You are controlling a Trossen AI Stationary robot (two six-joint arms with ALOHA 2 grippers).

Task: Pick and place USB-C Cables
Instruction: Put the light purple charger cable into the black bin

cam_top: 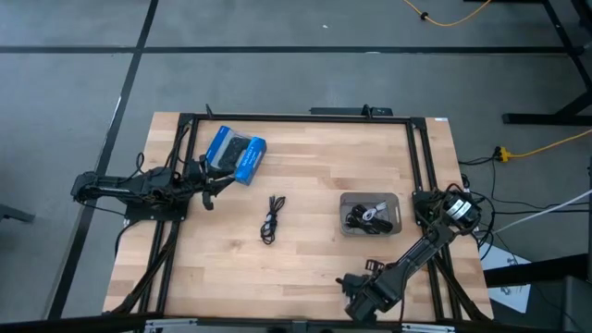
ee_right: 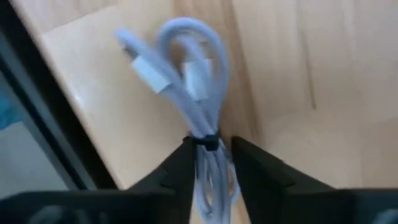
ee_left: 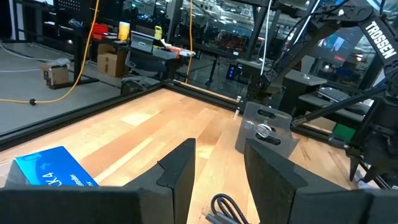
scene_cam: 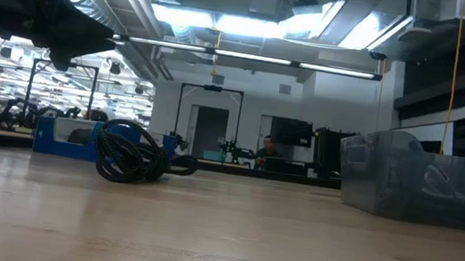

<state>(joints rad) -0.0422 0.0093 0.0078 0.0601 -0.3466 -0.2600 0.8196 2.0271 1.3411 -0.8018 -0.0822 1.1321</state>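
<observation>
Right wrist view: a white USB-C cable (ee_right: 198, 93), bundled with a dark tie, is pinched between the fingers (ee_right: 180, 171) of the right gripper (ee_right: 210, 168), above bare wood near the table's dark frame edge. In the high view the right gripper (cam_top: 356, 294) is seen low at the near edge of the wooden table (cam_top: 305, 157), right of centre. A black USB-C cable (cam_top: 271, 220) is laid on the table's middle, apart from everything. More coiled cables, black and white (cam_top: 368, 216), are seen inside the clear grey tray (cam_top: 370, 197) on the right. The blue-and-black package (cam_top: 235, 154) is placed far left. The left gripper (cam_top: 215, 188) is held just near of the package, fingers (ee_left: 180, 171) spread apart and nothing between them.
</observation>
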